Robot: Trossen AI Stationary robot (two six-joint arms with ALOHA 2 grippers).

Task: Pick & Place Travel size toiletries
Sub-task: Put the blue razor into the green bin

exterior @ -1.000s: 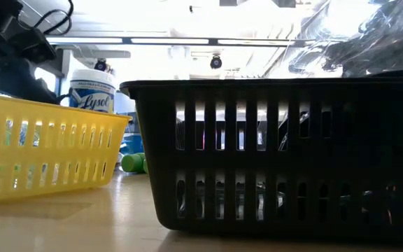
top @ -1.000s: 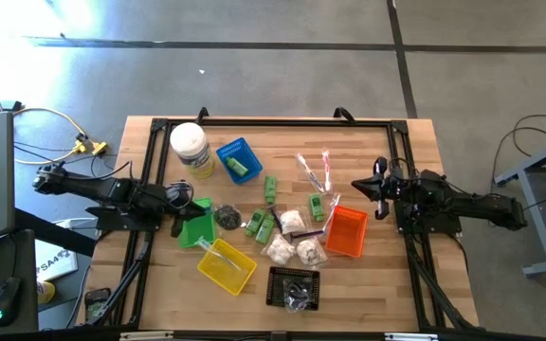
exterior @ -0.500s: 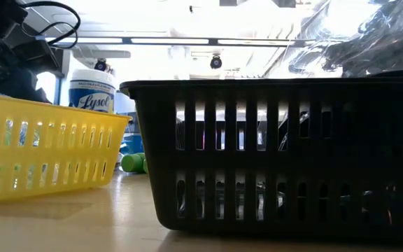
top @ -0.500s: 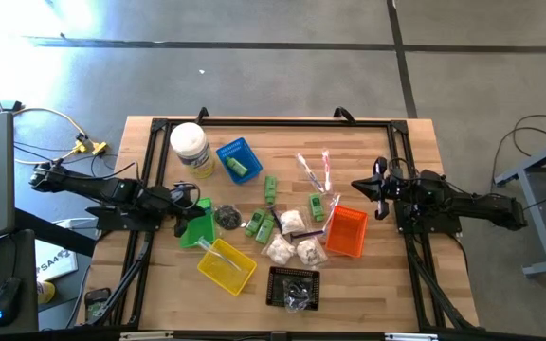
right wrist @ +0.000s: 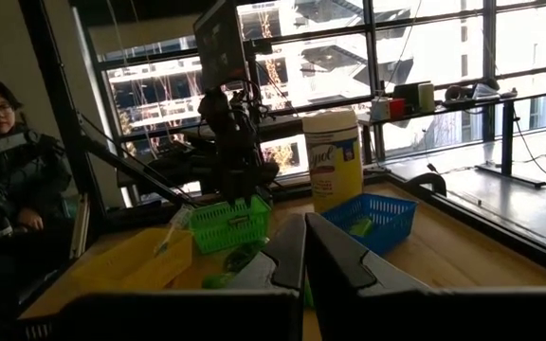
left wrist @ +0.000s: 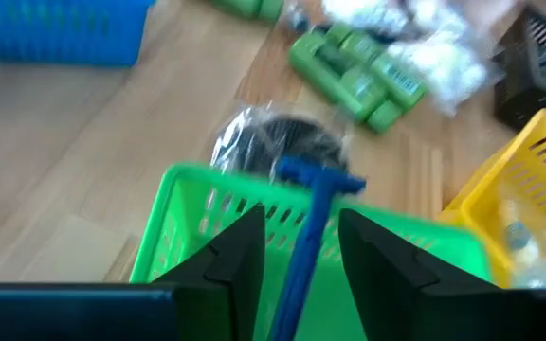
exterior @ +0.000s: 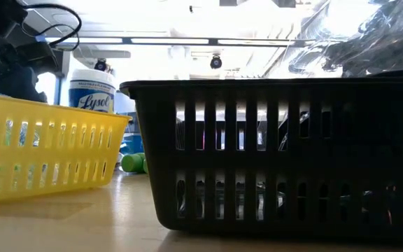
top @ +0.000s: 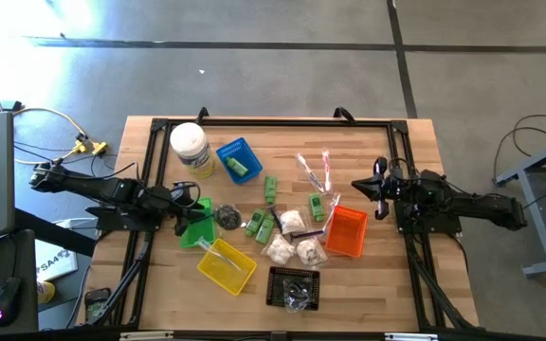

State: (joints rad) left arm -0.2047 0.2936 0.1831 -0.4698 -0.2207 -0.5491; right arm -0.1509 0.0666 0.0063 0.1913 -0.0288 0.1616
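My left gripper (top: 186,204) hangs open over the green basket (left wrist: 254,204) at the table's left. A blue T-headed stick (left wrist: 313,189) stands between its fingers, with a gap on each side, its head over the basket's far wall. Small green bottles (top: 263,224), white puffy packets (top: 292,248) and clear-wrapped sticks (top: 313,170) lie on the wood in the middle. A dark round packet (left wrist: 273,142) lies just beyond the green basket. My right gripper (top: 360,187) waits shut at the table's right, above the table top.
A yellow basket (top: 226,265), a black basket (top: 294,286), an orange basket (top: 347,232) and a blue basket (top: 238,158) stand around the loose items. The big white jar (top: 190,147) stands at the far left. A person (right wrist: 8,189) sits beyond the table's left side.
My left gripper has turned a little about its own line while staying over the green basket. My right arm has kept still.
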